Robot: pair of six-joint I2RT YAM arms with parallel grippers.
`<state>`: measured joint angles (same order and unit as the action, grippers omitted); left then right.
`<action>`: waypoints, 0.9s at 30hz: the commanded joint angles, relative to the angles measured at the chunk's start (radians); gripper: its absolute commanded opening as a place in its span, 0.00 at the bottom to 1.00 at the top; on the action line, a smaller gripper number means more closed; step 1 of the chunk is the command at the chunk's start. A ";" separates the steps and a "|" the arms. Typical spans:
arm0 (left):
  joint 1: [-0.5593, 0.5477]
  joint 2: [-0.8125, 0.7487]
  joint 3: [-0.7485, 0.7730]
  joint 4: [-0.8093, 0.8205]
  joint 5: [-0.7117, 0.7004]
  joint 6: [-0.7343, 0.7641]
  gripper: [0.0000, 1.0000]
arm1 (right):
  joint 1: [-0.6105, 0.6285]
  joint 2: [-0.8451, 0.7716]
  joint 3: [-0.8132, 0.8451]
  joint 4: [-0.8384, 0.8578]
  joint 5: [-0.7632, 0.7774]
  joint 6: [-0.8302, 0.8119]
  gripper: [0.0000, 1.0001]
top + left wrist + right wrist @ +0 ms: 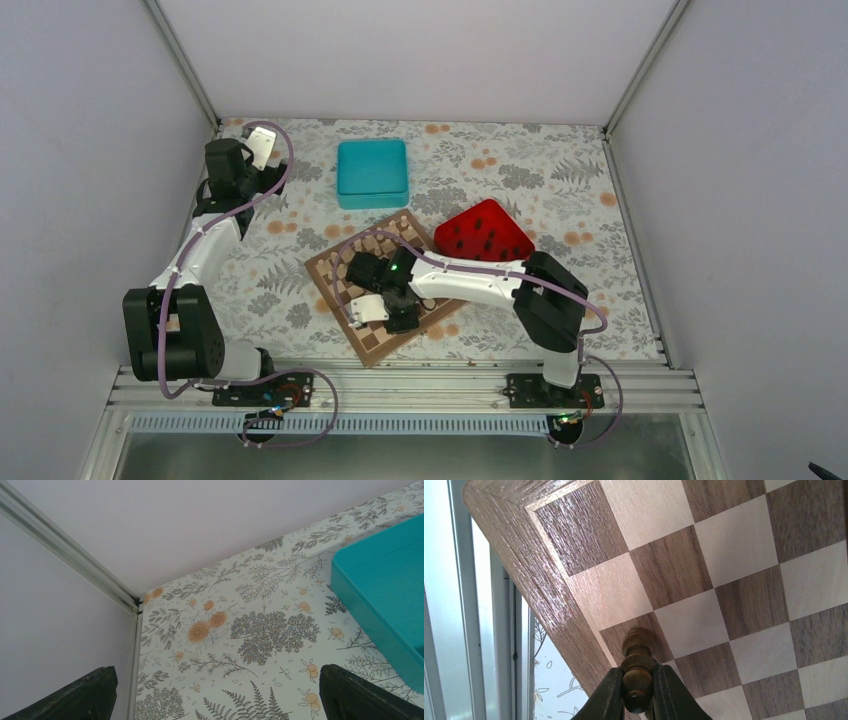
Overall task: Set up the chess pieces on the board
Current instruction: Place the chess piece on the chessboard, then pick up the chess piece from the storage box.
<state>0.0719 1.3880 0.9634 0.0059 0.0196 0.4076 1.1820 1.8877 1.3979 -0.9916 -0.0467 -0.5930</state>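
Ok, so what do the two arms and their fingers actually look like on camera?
The left arm and right arm look alike: white links between bulky black joint housings, with a lilac cable looped along each. A small green light glows near the right wrist. The fingers are dark, tapered wedges.

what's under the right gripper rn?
The right gripper, shut on a dark chess piece, hangs over the board, above a dark square beside the border. Contact between piece and square can't be seen; in the top view the arm covers that spot.
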 commanded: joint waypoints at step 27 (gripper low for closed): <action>0.006 -0.020 -0.003 0.009 0.016 0.004 1.00 | -0.228 -0.177 0.083 -0.024 0.018 -0.027 0.51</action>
<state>0.0719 1.3880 0.9627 0.0059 0.0204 0.4076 1.0668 1.7653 1.4593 -0.9997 -0.0467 -0.5991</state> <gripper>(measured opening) 0.999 0.513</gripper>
